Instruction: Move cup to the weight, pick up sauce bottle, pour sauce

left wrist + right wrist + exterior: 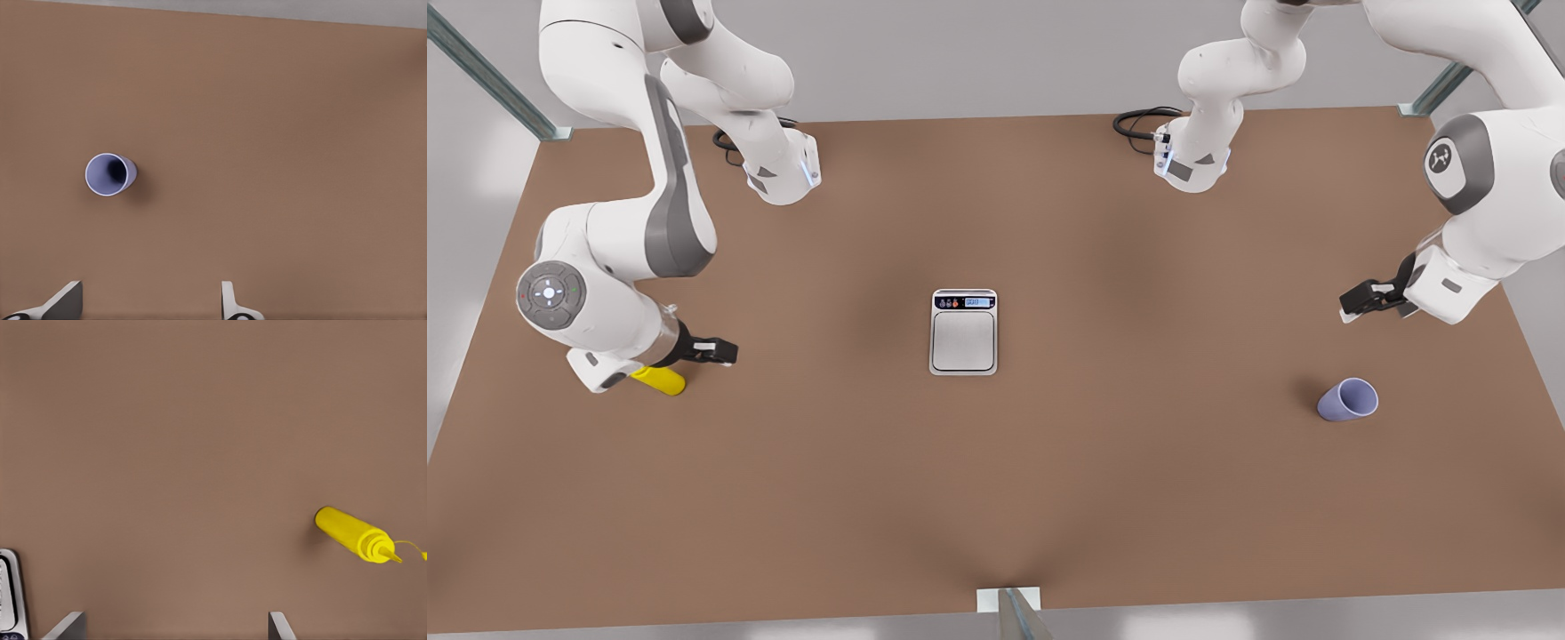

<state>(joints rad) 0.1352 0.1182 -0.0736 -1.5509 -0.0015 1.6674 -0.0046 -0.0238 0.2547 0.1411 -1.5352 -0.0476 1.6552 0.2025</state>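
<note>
In the front view, the brown table [996, 498] carries a small flat kitchen scale with a silver-grey square plate, the weight [964, 341], at its middle. A small pale lavender-blue tapered plastic cup [1348, 399] stands alone toward the front view's right, well apart from the weight. Above it hangs the left gripper [1352, 307], fingers apart and holding nothing. At the front view's left, the right gripper [725, 352] hovers with its fingers apart, just beside a bright yellow cylindrical sauce bottle [660, 380] that is partly hidden under the wrist.

In the left wrist view, the cup [110, 174] stands on the bare table [280, 133], its dark inside showing, clear of the two spread fingertips [229, 301].

In the right wrist view, the sauce bottle [353, 533] stands upright on the table, apart from the spread fingertips [277, 625]. An edge of the weight [9, 593] shows beside one fingertip.
</note>
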